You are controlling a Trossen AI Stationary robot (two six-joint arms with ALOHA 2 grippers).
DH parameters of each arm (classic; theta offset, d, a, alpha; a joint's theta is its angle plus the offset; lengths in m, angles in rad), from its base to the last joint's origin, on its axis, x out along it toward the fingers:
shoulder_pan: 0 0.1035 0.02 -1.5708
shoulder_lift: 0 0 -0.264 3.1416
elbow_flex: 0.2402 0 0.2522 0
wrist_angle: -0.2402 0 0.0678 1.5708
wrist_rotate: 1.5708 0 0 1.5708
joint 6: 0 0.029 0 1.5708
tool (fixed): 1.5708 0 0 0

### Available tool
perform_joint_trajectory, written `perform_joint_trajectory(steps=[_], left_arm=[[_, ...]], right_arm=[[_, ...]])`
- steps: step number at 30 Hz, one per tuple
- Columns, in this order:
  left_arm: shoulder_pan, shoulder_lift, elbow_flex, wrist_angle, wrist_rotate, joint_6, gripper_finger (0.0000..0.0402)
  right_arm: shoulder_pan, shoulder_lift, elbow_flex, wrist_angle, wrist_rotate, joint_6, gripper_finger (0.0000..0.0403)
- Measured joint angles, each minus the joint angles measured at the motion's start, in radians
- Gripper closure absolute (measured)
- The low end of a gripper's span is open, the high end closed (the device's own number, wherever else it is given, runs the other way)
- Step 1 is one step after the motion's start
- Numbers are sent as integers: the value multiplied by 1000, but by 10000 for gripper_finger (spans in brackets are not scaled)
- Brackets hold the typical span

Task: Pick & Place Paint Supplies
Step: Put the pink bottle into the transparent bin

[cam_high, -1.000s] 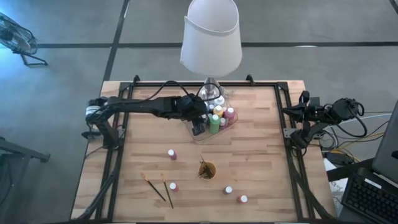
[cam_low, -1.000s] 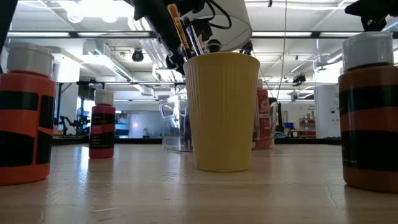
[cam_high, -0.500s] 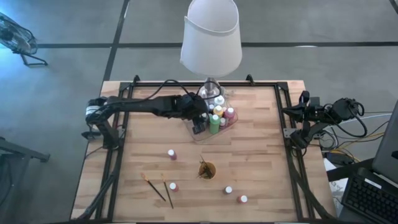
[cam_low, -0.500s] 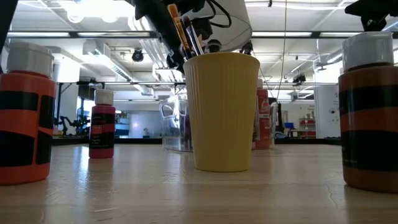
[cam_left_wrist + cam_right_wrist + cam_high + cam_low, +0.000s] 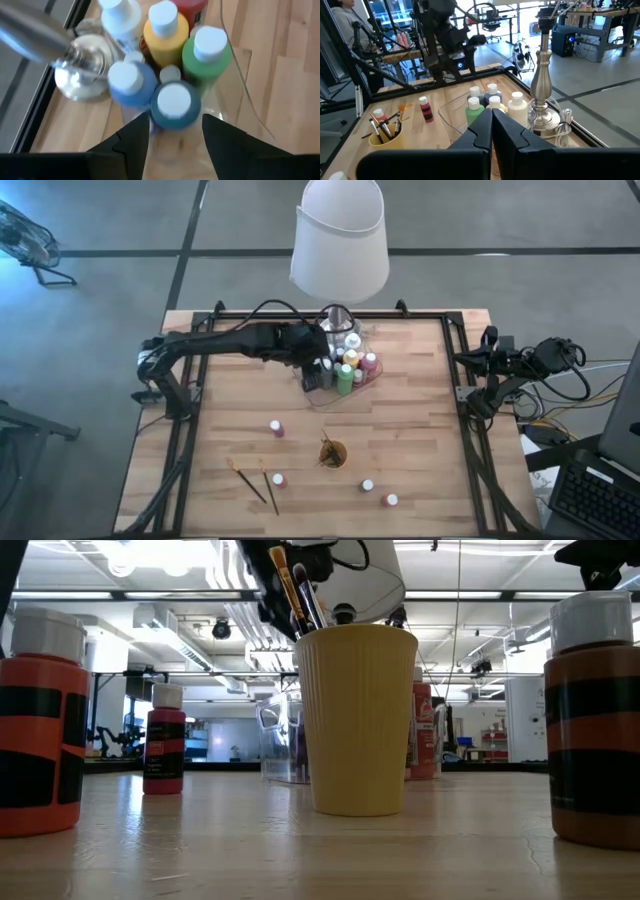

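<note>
the left gripper (image 5: 174,131) is seen with fingers (image 5: 131,135) spread, flanking a teal bottle (image 5: 174,103) without clasping it, among the bottles standing in the clear tray (image 5: 343,395). the right gripper (image 5: 492,121), pressed closed and empty, is parked over the worktop's right edge. brushes (image 5: 251,480) lie near the cup (image 5: 333,453).

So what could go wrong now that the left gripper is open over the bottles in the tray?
Two risks stand out. The left gripper sits open right above the teal bottle, which is packed against the blue bottle and green bottle; pulling away at an angle might tip one. The lamp base stands just beside the clear tray, so the arm could knock it. The right gripper waits shut at the table's right side.
</note>
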Motion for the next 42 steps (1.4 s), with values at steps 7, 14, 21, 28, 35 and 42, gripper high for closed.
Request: perform_joint_trajectory(steps=[7,14,21,28,35,42], left_arm=[[-27,-3,154,-266,0,-104,213],[-100,-22,196,-406,0,-199,213],[-237,-53,196,-448,0,-265,213],[-431,-83,196,-466,-11,-366,213],[-656,-84,195,-467,-69,-515,213],[-854,-83,182,-466,-227,-636,213]], right_arm=[[0,0,0,0,0,0,394],[0,0,0,0,0,0,394],[0,0,0,0,0,0,394],[0,0,0,0,0,0,394],[0,0,0,0,0,0,394],[0,0,0,0,0,0,394]])
